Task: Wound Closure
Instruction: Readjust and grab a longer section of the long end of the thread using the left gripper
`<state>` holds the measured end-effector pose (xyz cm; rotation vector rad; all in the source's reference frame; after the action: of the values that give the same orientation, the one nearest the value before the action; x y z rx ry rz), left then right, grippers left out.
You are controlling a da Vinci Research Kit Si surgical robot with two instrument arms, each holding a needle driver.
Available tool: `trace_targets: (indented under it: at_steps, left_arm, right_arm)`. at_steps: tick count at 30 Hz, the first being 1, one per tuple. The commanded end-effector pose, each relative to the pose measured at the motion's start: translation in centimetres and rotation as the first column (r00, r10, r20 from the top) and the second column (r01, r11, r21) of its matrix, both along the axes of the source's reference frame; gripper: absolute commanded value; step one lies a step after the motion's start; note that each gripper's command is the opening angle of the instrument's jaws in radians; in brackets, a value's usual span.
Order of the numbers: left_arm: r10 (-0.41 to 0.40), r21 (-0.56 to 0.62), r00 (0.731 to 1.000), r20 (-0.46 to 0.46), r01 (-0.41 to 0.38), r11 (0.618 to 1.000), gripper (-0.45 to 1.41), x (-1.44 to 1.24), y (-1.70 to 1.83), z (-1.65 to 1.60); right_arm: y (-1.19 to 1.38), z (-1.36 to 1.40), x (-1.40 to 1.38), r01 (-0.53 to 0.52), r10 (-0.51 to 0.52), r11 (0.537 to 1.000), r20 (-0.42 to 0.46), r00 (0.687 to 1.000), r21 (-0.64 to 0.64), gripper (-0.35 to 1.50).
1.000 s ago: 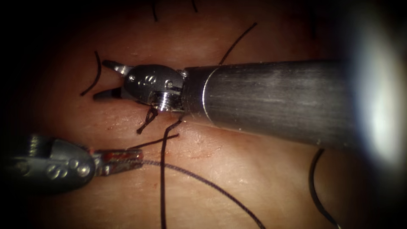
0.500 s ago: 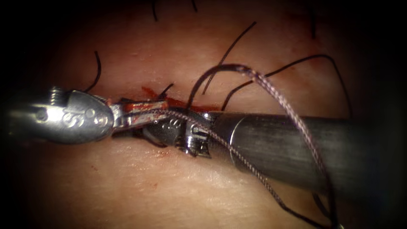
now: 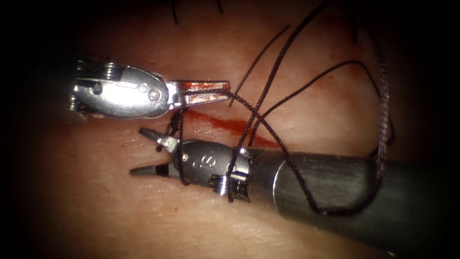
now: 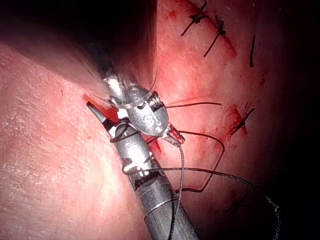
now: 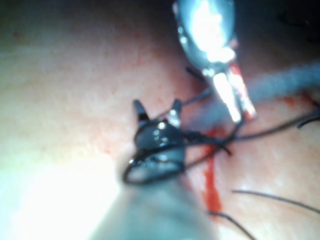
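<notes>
While left tool (image 3: 211, 93) jaws pinch the thread (image 3: 268, 129), right tool (image 3: 148, 153) jaws spread, empty; thread wraps its shaft, keep loops slack-free.

Left tool (image 4: 172, 137) gripping thread (image 4: 200, 172), right tool (image 4: 102, 117) crossing beneath with jaws parted, thread looping its wrist, over the tissue (image 4: 55, 160)

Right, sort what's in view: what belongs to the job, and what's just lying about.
Job in hand:
left tool, fingers shut on the thread
right tool, fingers open, holding nothing, thread looped round it
cut in the tissue

Lying about:
cut ends
finished stitches
red fluid
</notes>
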<state>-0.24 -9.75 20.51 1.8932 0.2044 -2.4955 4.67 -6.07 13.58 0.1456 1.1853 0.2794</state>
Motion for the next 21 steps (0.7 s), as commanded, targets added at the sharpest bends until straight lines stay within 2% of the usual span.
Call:
trace_targets:
  at_steps: [1,6,15,18,21]
  left_arm:
    - [0.009,0.011,1.000,0.018,-0.009,1.000,-0.45,-0.05,-0.05,0.12]
    - [0.070,0.021,0.993,0.093,-0.072,0.997,-0.45,-0.03,-0.05,0.48]
    - [0.192,-0.013,0.957,0.219,-0.194,0.981,-0.45,0.00,-0.08,1.09]
    - [0.215,-0.021,0.941,0.262,-0.217,0.976,-0.45,-0.02,-0.09,1.21]
    - [0.231,-0.038,0.926,0.298,-0.230,0.972,-0.45,-0.04,-0.11,1.30]
  right_arm:
    - [-0.05,0.04,0.04,0.000,0.000,1.000,-0.004,1.000,0.002,1.03]
    - [-0.07,0.01,-0.01,-0.009,0.009,1.000,-0.021,1.000,-0.004,1.01]
    - [-0.08,0.00,-0.08,-0.051,0.049,0.999,-0.084,0.995,-0.018,0.96]
    - [-0.09,0.00,-0.10,-0.078,0.074,0.997,-0.121,0.990,-0.029,0.86]
    - [-0.09,0.00,-0.14,-0.093,0.087,0.995,-0.146,0.985,-0.035,0.59]
